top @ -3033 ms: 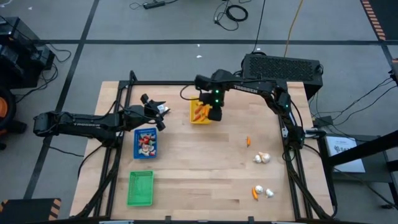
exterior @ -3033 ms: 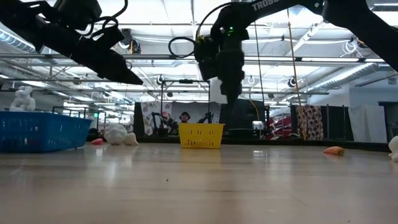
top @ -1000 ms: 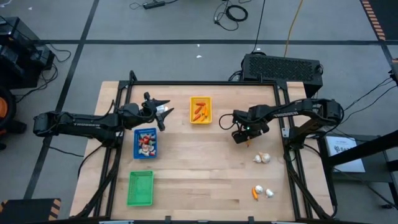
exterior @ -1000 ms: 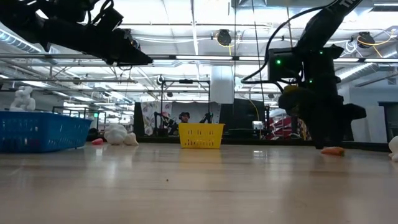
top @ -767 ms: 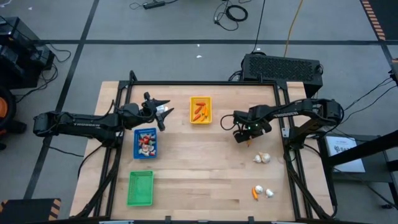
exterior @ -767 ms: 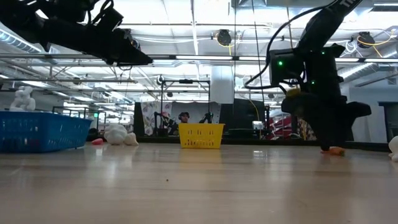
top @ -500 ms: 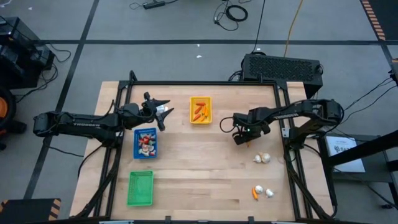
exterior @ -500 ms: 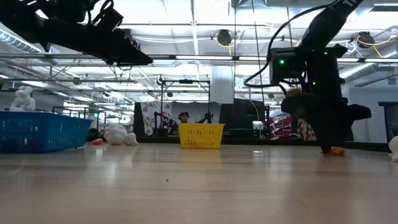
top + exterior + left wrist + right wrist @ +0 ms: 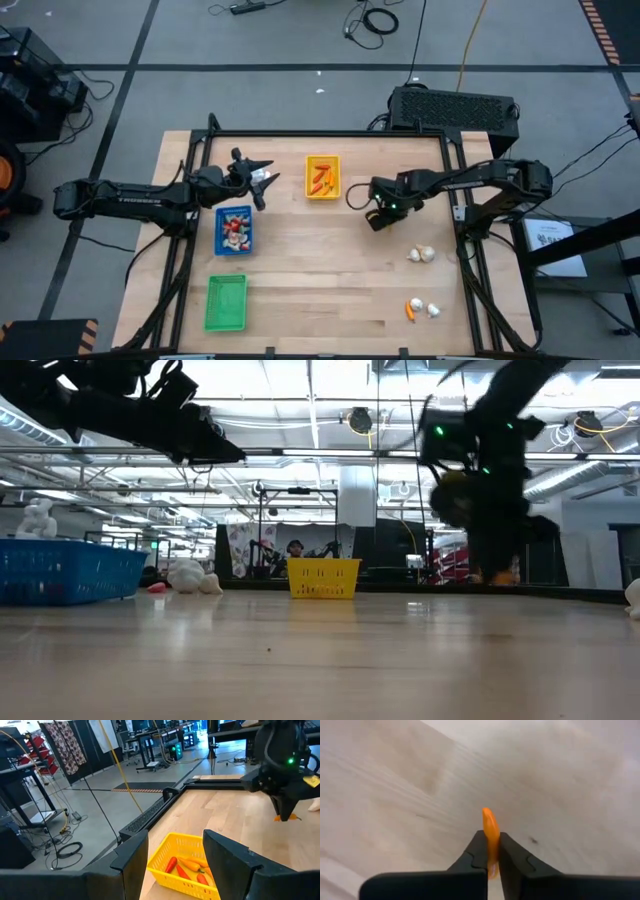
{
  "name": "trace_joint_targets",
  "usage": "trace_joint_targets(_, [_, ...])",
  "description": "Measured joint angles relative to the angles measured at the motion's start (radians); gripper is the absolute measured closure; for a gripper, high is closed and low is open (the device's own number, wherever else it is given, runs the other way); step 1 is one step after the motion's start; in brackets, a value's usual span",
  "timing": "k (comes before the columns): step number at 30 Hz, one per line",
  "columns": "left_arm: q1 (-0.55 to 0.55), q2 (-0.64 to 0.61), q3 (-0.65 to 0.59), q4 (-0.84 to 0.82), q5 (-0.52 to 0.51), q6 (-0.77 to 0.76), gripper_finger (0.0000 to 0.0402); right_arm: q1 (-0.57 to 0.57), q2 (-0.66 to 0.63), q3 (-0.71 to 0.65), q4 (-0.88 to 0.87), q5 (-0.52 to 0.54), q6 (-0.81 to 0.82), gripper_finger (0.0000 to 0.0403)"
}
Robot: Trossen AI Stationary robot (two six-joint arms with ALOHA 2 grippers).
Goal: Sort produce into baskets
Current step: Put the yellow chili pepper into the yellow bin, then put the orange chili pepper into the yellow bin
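now, right pincer [image 9: 491,851] pinching orange chili pepper [image 9: 491,837], raised above table [image 9: 320,280]

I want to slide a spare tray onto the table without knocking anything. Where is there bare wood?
The widest bare patch lies between the green tray and the loose pieces by the table's right edge: garlic bulbs and an orange chili pepper. It is crowded along the far side: yellow tray, blue tray, left gripper, and right gripper holding an orange piece.
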Motion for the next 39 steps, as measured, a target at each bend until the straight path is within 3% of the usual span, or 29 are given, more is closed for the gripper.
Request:
trace_joint_targets(6, [0.000,0.000,0.000,0.004,0.003,-0.005,0.0204,-0.002,0.001,0.139,0.149,0.086,-0.104,0.0394])
trace_joint_targets(10, [0.000,0.000,0.000,0.004,0.006,-0.005,0.0204,-0.011,0.003,0.197,0.386,0.172,-0.200,0.0393])
trace_joint_targets(16, [0.000,0.000,0.000,-0.004,0.013,-0.006,0.0204,-0.064,0.083,0.258,0.580,0.185,-0.293,0.0392])
trace_joint_targets(28, [0.000,0.000,0.000,-0.059,-0.047,-0.006,0.0204,-0.129,0.339,0.448,0.540,0.131,-0.419,0.0359])
trace_joint_targets(39, [0.001,-0.001,0.000,-0.151,-0.115,-0.007,0.0204,-0.170,0.376,0.547,0.406,0.135,-0.548,0.0294])
